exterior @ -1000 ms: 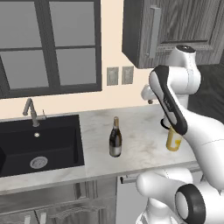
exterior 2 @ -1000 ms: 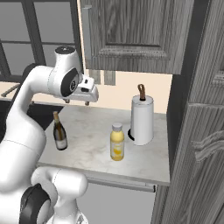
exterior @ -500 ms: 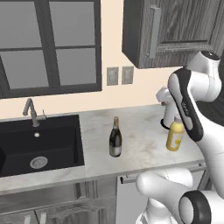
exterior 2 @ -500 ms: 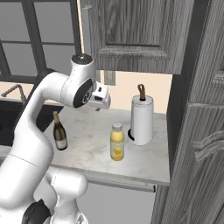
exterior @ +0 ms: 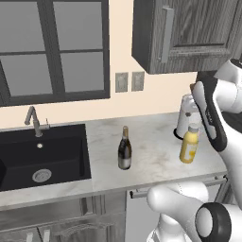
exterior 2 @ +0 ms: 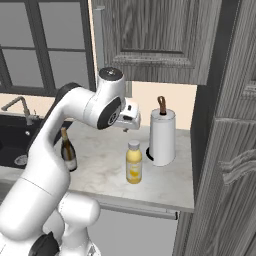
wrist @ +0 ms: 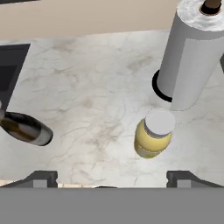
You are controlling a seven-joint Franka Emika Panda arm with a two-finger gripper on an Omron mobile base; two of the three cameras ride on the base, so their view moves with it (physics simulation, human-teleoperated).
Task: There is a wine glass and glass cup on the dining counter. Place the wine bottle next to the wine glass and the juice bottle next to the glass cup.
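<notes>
Marble counter [exterior: 156, 156] beside a black sink [exterior: 42, 158], seen from both sides of the base and from the hand. The juice bottle [exterior: 189, 143], yellow with a pale cap, stands upright near the front right part of the counter, just in front of a paper towel roll [exterior 2: 162, 136] on a dark round stand; bottle and roll are near each other but apart. The wine bottle [exterior: 125, 149], dark with a slim neck, stands upright close to the sink's right edge, well apart from the juice bottle. The gripper [exterior 2: 128, 121] hangs in the air above the counter, over the juice bottle and clear of it, touching nothing. In the hand view its two dark fingertips [wrist: 41, 179] rise at the bottom, spread wide with nothing between them (the jaws stand fully apart). From that view the juice bottle [wrist: 154, 133] is seen from above, lying toward the right fingertip, with the paper towel roll [wrist: 191, 57] beyond it and the wine bottle [wrist: 26, 128] off to the left. A faucet [exterior: 33, 120] stands behind the sink, under a dark-framed window [exterior: 54, 47], and grey wood cabinets [exterior 2: 155, 37] hang above the counter.
</notes>
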